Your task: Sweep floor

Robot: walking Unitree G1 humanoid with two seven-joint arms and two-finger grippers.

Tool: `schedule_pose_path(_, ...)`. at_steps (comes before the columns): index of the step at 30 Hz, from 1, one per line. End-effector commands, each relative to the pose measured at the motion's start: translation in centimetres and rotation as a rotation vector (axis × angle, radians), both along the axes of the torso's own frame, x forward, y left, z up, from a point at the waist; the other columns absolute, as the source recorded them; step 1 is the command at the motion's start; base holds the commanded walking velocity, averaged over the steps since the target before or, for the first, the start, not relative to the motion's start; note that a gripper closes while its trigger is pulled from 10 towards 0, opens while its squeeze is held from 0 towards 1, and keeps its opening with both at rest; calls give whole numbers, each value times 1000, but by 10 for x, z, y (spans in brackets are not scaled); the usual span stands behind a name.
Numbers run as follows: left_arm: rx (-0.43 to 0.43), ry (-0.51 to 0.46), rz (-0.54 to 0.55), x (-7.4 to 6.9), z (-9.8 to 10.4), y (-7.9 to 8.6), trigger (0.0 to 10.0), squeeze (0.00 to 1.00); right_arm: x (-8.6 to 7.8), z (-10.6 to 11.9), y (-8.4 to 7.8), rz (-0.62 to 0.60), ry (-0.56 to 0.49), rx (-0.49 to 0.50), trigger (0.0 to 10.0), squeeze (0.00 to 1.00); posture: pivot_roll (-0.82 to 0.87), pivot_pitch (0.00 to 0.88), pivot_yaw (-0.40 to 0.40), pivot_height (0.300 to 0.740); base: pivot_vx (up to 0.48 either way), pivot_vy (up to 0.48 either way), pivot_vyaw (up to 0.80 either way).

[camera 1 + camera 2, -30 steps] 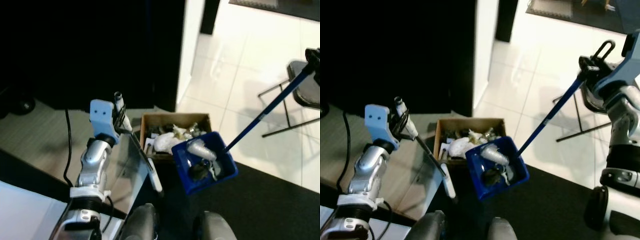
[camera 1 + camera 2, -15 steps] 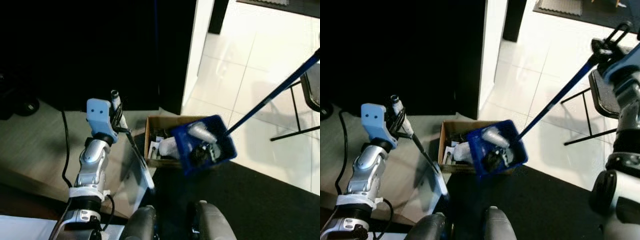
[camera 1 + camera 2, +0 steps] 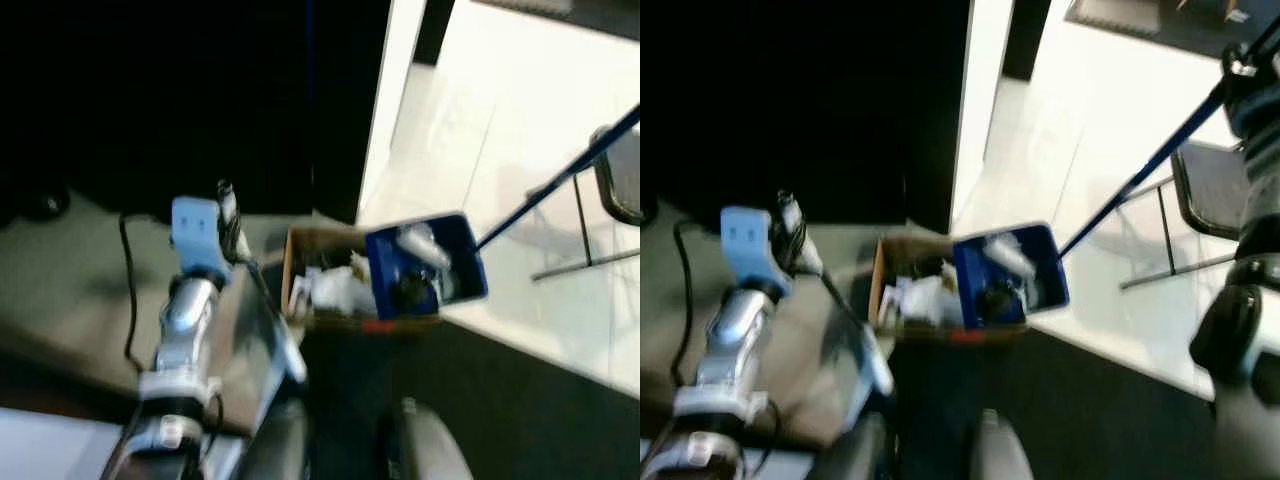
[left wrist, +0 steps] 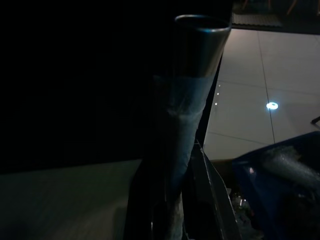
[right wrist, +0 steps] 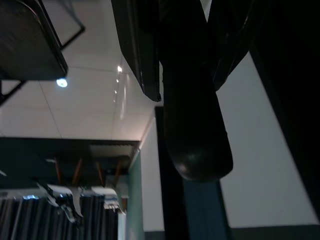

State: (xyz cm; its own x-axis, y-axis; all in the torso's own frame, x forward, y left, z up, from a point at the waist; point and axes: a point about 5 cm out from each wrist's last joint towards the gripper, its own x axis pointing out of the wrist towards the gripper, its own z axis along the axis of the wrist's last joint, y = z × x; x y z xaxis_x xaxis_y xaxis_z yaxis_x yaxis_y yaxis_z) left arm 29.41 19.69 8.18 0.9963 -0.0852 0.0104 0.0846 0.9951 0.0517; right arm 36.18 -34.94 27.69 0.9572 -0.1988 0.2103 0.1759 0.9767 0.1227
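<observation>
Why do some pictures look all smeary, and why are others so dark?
Both eye views are motion-blurred: the blue dustpan over the cardboard box and the left gripper have soft edges, and the white tile floor is washed out. The left wrist view is very dark around the broom handle. In the right wrist view the dustpan handle's end is a silhouette.

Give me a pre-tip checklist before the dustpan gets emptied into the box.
1. Blue plastic dustpan over the brown cardboard box: ok, over its right end.
2. Debris in the pan: ok, white scraps and dark bits inside.
3. Right claw on the blue dustpan pole: ok.
4. Left claw on the broom handle: ok.
5. Room left in the box: cannot tell, blurred.
</observation>
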Motion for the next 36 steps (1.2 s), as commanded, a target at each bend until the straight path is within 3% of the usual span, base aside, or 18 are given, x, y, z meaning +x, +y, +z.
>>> schedule_pose_path(1,-4,-17,-3,2,4,-1,10000,0,1,13,0,-30,-64,-21,10000,0,-7,35,-21,740,0,0,0)
schedule_pose_path(20,18,-49,11,-7,14,10,10000,0,20,16,28,-75,-59,-99,10000,0,58,148,-72,740,0,0,0)
schedule_pose_path(27,20,-60,9,-12,17,8,10000,0,28,17,47,-106,-35,-255,10000,0,68,161,-72,740,0,0,0)
schedule_pose_path(30,18,-63,6,-13,18,6,10000,0,34,19,62,-96,-53,-310,10000,0,71,158,-71,740,0,0,0)
schedule_pose_path(36,15,-68,3,-11,21,5,10000,0,38,21,78,-72,-103,-288,10000,0,69,156,-68,740,0,0,0)
